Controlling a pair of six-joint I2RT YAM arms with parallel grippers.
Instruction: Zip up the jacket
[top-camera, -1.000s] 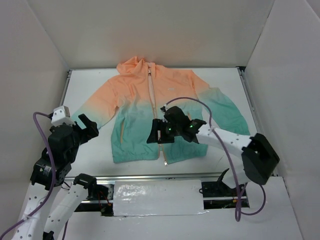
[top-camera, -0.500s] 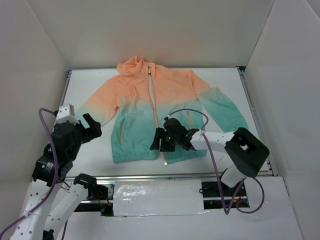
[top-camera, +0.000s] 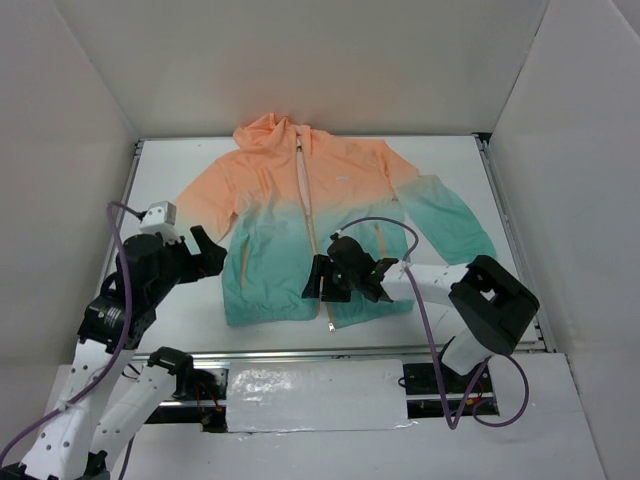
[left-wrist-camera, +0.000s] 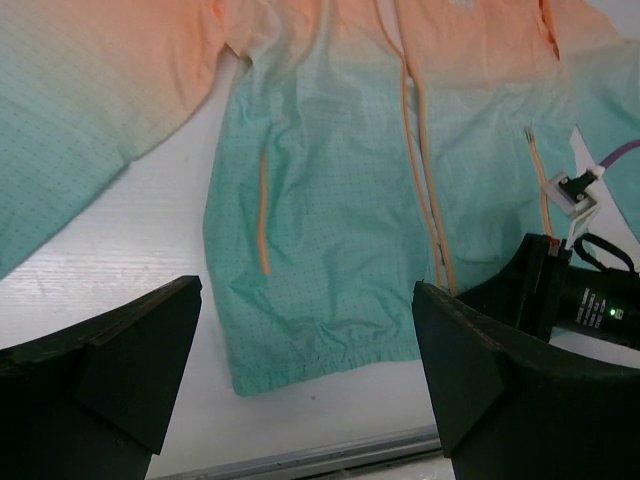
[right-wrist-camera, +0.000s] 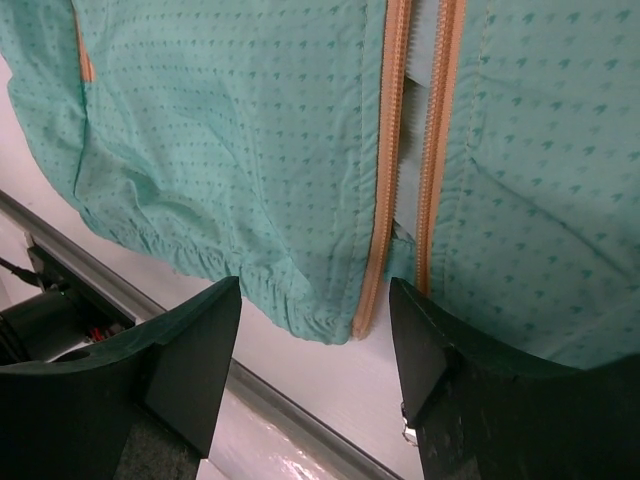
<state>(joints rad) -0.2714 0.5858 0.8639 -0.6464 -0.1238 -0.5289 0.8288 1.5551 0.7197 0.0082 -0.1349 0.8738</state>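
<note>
**Jacket laid flat, zipper not yet joined**

The jacket (top-camera: 300, 215) lies front-up on the table (top-camera: 200, 310), hood toward the far edge and hem by the near edge. At the hem, the two tapes of its zipper (right-wrist-camera: 385, 150) sit side by side but apart, so the whole closing seems left to do. The right gripper (right-wrist-camera: 315, 300) hovers over those ends, fingers spread and empty. The left gripper (left-wrist-camera: 305, 290) hangs wide apart near the table's left edge, grasping nothing.
</note>
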